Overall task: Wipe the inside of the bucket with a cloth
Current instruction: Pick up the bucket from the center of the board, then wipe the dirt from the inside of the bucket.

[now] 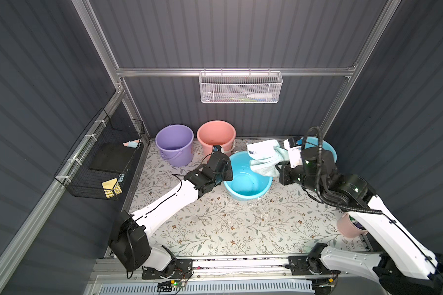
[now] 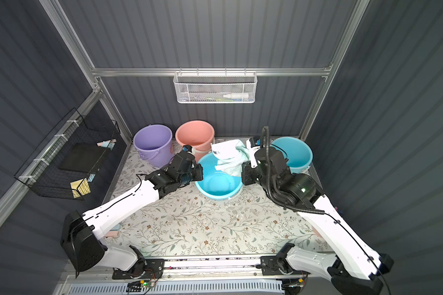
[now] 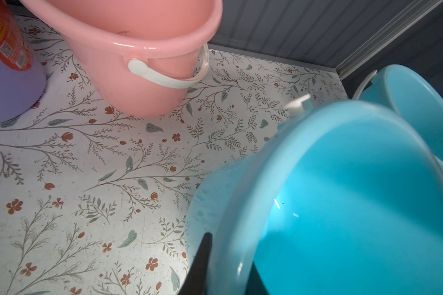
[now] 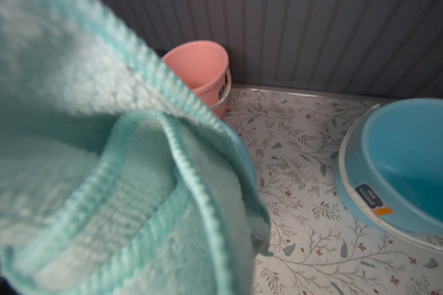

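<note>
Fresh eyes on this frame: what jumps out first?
The blue bucket in the middle, tipped, with the left gripper clamped on its rim. At its far rim, the right gripper holds a rumpled aqua cloth. Behind them stand a purple bucket, a pink bucket and a second blue bucket.
</note>
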